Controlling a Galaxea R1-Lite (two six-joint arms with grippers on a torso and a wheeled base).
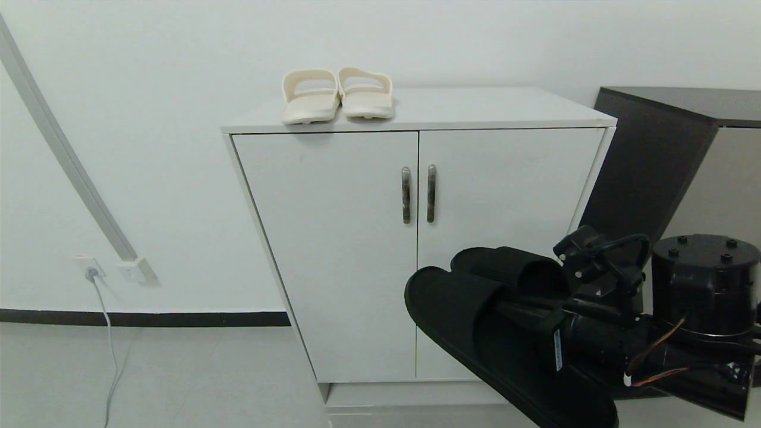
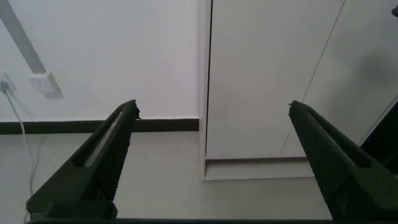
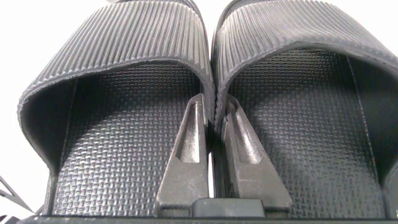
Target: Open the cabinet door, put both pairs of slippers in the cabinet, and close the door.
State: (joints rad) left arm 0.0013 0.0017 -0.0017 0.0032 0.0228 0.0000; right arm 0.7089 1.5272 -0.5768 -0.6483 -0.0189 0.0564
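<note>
Slippers (image 3: 155,56), black and ribbed, pinched in right tool (image 3: 214,102).

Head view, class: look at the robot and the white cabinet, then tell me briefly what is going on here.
The robot's right end effector is clamped on the touching inner edges of a pair of black slippers, holding them in front of the lower part of the cabinet, on its right-hand door. The cabinet is closed. A pair of cream slippers sits on its top, toward the left. The left end effector is open and empty, held back from the cabinet.
</note>
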